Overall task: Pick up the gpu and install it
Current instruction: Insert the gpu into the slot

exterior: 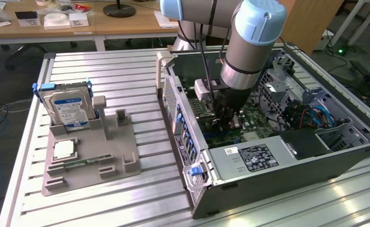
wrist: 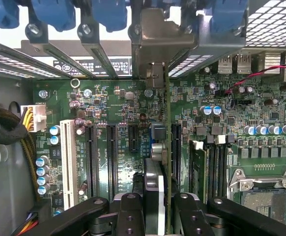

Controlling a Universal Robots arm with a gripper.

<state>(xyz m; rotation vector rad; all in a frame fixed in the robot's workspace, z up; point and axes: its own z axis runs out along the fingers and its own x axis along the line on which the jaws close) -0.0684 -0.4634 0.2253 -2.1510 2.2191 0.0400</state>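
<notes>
Biggest thing here is the slatted metal worktop (exterior: 109,75), with one open computer case (exterior: 355,156) lying on its side on it and one grey holder tray (exterior: 128,151) well off toward the exterior view's left. One robot arm (exterior: 251,42) reaches down into the case.

Step-wise, I'd say we're in the install part: the pickup looks done, since the jaws (wrist: 157,204) are clamped on the gpu (wrist: 158,147), which stands on edge over the one green motherboard (wrist: 118,105). In the wrist view the card's silver end bracket (wrist: 155,42) sits up at the row of rear slot openings, and the card's edge runs right along one of the black expansion slots (wrist: 112,157). Can't tell if it's actually touching the slot or just hovering over it.

My guess for the next move: a straight push down with the card kept square to the slot and the bracket lined up with its opening. Any tilt and it'd probably bind.

Back on the tray: one blue-labelled hard drive (exterior: 68,106) standing upright, and one small green memory stick (exterior: 77,164) lying flat near the front.
</notes>
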